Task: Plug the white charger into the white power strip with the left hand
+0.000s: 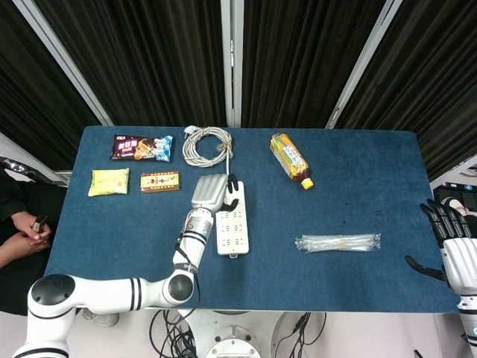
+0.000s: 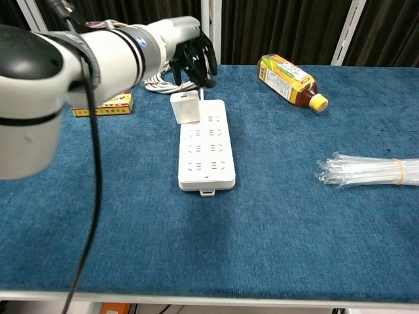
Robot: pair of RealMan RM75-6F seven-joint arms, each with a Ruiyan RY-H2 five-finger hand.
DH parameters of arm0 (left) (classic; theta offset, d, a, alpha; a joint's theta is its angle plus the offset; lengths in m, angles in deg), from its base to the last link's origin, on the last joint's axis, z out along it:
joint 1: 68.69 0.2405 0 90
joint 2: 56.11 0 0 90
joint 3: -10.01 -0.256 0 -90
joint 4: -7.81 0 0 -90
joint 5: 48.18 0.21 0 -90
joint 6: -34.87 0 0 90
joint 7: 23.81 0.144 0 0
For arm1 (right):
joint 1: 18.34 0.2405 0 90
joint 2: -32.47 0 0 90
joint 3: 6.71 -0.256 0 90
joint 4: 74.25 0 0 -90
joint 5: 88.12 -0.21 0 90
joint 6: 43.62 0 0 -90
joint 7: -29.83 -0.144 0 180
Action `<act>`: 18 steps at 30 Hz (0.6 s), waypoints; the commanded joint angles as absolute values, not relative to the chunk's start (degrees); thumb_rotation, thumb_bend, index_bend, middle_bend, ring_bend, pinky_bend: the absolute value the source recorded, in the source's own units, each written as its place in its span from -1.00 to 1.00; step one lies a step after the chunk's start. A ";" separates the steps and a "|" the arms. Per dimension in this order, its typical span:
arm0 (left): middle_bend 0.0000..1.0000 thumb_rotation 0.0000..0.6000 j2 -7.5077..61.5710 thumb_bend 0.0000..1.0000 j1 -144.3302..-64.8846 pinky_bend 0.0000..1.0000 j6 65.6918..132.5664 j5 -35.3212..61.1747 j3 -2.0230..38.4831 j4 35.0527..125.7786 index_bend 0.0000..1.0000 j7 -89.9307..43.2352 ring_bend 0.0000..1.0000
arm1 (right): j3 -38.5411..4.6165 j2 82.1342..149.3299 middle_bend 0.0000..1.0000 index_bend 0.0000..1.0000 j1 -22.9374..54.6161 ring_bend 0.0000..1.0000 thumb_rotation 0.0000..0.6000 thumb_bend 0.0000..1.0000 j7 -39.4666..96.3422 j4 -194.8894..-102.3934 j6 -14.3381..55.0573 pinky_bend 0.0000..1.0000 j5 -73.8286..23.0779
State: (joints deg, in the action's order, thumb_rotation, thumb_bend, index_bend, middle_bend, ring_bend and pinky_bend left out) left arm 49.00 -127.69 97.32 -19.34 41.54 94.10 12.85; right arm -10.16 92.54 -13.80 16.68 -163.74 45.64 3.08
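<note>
The white power strip [image 2: 206, 147] lies lengthwise mid-table, also visible from the head camera [image 1: 232, 226]. The white charger [image 2: 185, 108] stands at its far left corner, seated on the strip, with nothing touching it. My left hand [image 2: 191, 53] hovers just above and behind the charger, its dark fingers spread and empty. In the head view the left hand [image 1: 212, 192] covers the charger. My right hand [image 1: 453, 250] rests off the table's right edge with fingers apart, holding nothing.
A coiled white cable [image 1: 207, 143] lies behind the strip. A bottle [image 2: 289, 80] sits at the back right and a bundle of clear straws [image 2: 370, 171] at the right. Snack packets [image 1: 141, 147] lie at the back left. A person [image 1: 19, 231] sits by the left edge.
</note>
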 commanded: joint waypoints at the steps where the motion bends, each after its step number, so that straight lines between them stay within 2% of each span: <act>1: 0.42 1.00 47.23 -0.18 -117.46 0.54 83.69 -10.06 50.00 94.23 0.34 -21.63 0.37 | -10.23 92.29 -0.92 -1.00 -13.86 -1.00 1.00 -0.87 17.14 -164.12 45.86 -1.00 3.18; 4: 0.65 1.00 48.37 0.02 -115.47 0.84 79.59 -6.45 51.91 92.00 0.53 -33.35 0.59 | -10.28 92.09 -0.92 -1.00 -13.88 -1.00 1.00 -0.87 17.75 -164.65 45.97 -1.00 3.25; 7: 0.78 1.00 49.23 0.09 -114.19 0.96 77.44 -1.81 52.21 90.36 0.63 -41.52 0.71 | -10.31 92.00 -0.92 -1.00 -13.84 -1.00 1.00 -0.87 18.32 -165.12 45.82 -1.00 3.13; 12: 0.94 1.00 50.77 0.12 -113.20 1.00 74.52 1.76 52.58 87.66 0.77 -52.77 0.86 | -10.37 92.06 -0.92 -1.00 -13.75 -1.00 1.00 -0.87 18.95 -165.57 45.51 -1.00 2.88; 18: 1.00 1.00 53.06 0.13 -112.69 1.00 70.22 4.13 53.30 84.28 0.83 -65.08 0.92 | -10.44 92.09 -0.92 -1.00 -13.64 -1.00 1.00 -0.87 19.56 -165.99 45.12 -1.00 2.55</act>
